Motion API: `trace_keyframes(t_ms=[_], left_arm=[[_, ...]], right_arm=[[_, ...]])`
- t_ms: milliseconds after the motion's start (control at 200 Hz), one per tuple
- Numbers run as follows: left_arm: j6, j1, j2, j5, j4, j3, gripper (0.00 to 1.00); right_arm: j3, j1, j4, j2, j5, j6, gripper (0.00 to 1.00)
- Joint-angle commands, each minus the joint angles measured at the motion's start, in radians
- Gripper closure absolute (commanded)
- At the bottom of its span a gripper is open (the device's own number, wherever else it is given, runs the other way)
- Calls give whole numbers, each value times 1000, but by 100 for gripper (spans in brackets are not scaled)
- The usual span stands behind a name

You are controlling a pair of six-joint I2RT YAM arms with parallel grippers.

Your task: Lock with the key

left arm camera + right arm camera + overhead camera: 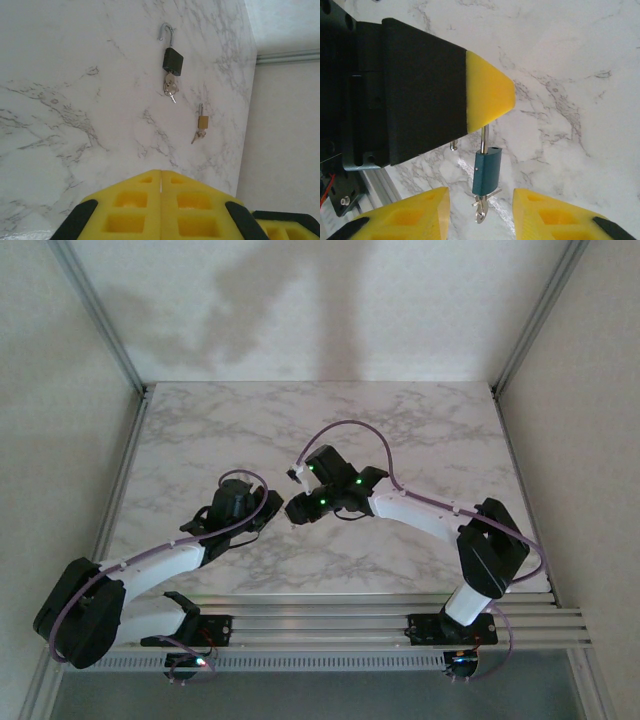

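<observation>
The left gripper (489, 95) is clamped shut, seemingly on the shackle of the teal padlock (486, 172), which hangs upright. Its key (480, 212) dangles below, between the half-open fingers of the right gripper (481, 195), ungripped.

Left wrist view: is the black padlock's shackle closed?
No, the black padlock lies open, one end of its shackle free of the body.

Teal padlock (487, 171), white-grey marbled table (580, 75).
</observation>
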Motion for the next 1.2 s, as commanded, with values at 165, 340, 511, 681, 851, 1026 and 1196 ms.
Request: trace_keyframes(t_ms=[165,340,511,681,851,1026,1196], left_arm=[[7,-9,6,-5,10,15,100],[0,-9,3,5,21,10,100],[-3,-12,-6,8,24,8,100],[-7,-14,-12,8,27,3,100],[-13,-15,-17,9,35,-2,100],[-18,-18,-22,12,40,-7,100],[-18,-19,-30,10,37,-10,100]], right_arm=[[-17,4,37,2,-35,5,61],[-9,19,39,28,-24,2,61],[-1,21,36,49,-3,2,61],[-5,26,46,56,3,8,61],[-3,30,52,69,0,13,62],[-7,31,62,71,-9,19,65],[-7,31,57,66,-5,16,71]])
